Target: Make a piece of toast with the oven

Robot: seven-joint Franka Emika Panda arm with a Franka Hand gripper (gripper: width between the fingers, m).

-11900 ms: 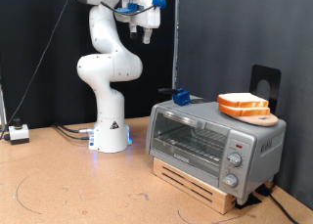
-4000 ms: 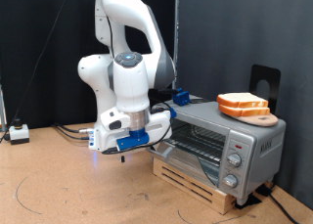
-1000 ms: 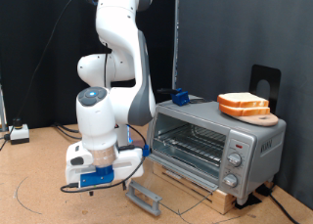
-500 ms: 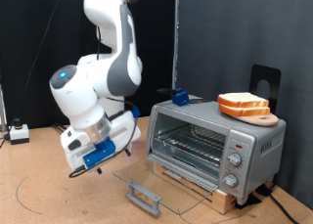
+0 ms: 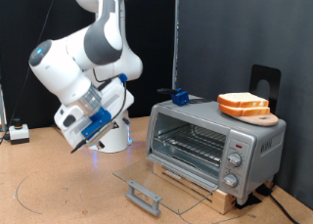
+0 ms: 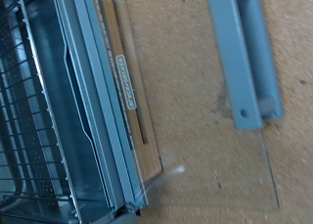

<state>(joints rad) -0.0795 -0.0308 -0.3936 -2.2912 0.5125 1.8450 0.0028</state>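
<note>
The oven stands on a wooden pallet at the exterior view's right. Its glass door lies folded down and open, with the bar handle at the front. Two stacked slices of toast rest on a wooden board on the oven's top. My gripper hangs in the air to the left of the oven, apart from the door, with nothing seen in it. The wrist view shows the open door's glass, its handle and the wire rack inside; my fingers do not show there.
A small blue object sits on the oven's top at the back. A black stand rises behind the toast. A white adapter and cables lie on the table at the far left, near the robot's base.
The oven door has been pulled down from shut to fully open. My gripper has since let go of the handle and moved up and to the left, away from the door.
</note>
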